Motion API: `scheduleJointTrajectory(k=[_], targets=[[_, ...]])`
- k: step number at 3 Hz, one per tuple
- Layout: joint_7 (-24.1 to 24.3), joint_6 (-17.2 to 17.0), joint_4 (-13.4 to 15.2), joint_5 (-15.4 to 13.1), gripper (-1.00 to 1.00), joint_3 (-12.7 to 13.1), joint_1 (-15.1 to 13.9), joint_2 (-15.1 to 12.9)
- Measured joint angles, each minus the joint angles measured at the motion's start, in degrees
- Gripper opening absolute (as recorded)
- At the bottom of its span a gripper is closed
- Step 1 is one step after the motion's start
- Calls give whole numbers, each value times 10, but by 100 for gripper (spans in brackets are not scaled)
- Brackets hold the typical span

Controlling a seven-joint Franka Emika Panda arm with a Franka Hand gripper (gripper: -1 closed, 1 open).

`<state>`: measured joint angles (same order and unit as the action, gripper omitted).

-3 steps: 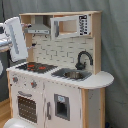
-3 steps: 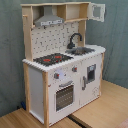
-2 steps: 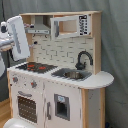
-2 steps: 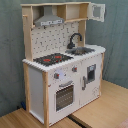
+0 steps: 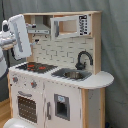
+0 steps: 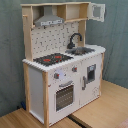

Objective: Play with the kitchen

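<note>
The large white and light-wood toy kitchen (image 5: 60,75) is standing upright on a pale wooden table (image 6: 107,107), the small upper-right cabinet door open in the second exterior view. The black hob with red rings (image 5: 36,66) is sitting beside the metal sink (image 5: 74,74), with the curved black faucet (image 5: 83,58) rising behind the sink. The grey hood (image 6: 49,21) is hanging above the hob.

A white robot arm (image 5: 17,36) is showing at the first exterior view's left edge, held above and just beside the hob end of the kitchen, touching nothing visible. The claw itself is appearing in the first exterior view, by the left end of the hood, but whether it is apart or together cannot be told.

Judgement: the arm is approaching for a first contact. Nearest target is the hood. Coming in slowly and straight should avoid clipping the upright side panel. Light pressure only, since the kitchen may shift on the table.
</note>
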<state>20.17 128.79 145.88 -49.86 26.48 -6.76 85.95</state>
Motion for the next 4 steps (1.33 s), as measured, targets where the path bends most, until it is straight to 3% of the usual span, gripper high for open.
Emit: scheduleJointTrajectory(k=[4], targets=[[-10, 201, 10, -50, -100, -134, -41, -51]])
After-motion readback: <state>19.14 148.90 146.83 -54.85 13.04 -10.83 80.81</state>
